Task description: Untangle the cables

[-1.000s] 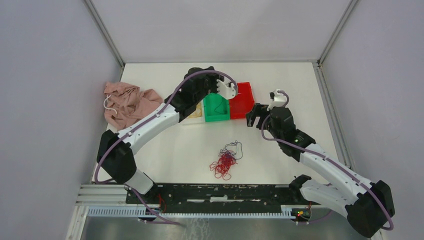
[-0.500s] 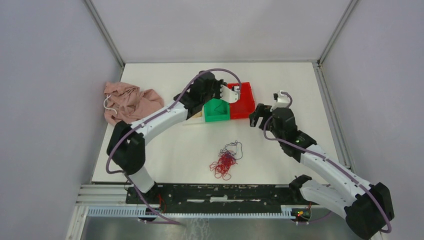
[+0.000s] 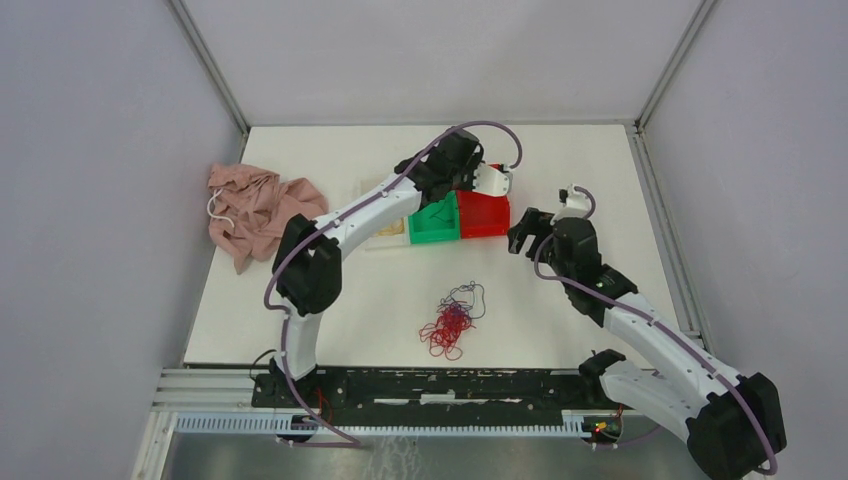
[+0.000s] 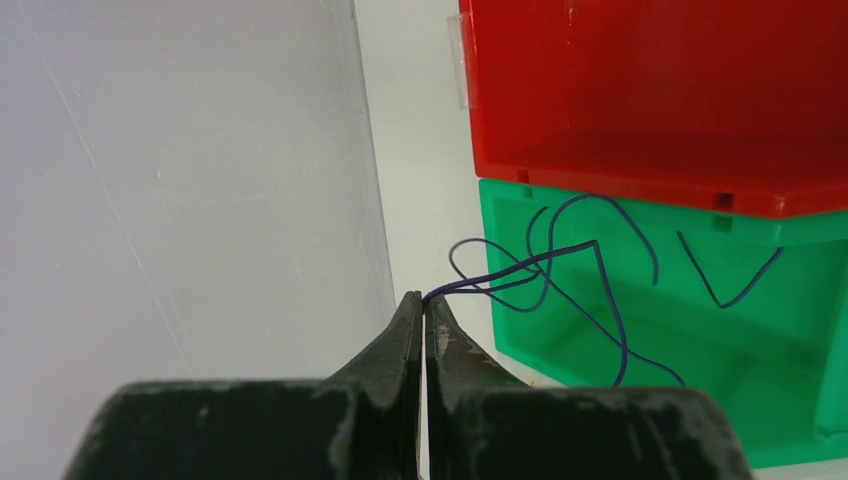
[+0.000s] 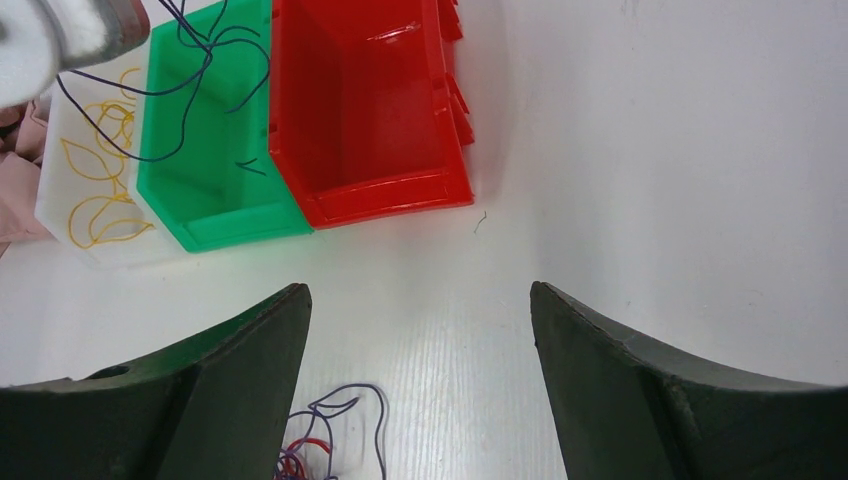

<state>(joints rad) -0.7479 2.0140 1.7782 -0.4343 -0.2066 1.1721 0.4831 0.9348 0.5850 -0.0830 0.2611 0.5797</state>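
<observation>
My left gripper (image 4: 424, 298) is shut on a thin dark purple cable (image 4: 560, 268), whose loops dangle in front of the green bin (image 4: 700, 400). In the top view the left gripper (image 3: 478, 186) hovers over the red bin (image 3: 485, 228) and green bin (image 3: 433, 236). A tangle of red and purple cables (image 3: 450, 320) lies on the table in front of the bins; its upper edge shows in the right wrist view (image 5: 330, 435). My right gripper (image 3: 525, 232) is open and empty, above the table right of the bins (image 5: 420, 290). Yellow cables (image 5: 95, 190) lie in the white bin.
Three bins stand side by side: white (image 5: 60, 230), green (image 5: 230, 228) and red (image 5: 390, 205). A pink cloth (image 3: 255, 210) lies at the left edge. Grey walls enclose the table on the left, the back and the right.
My left arm has moved slightly right above the green and red bins, still pinching the purple cable. The right gripper has shifted slightly right.
</observation>
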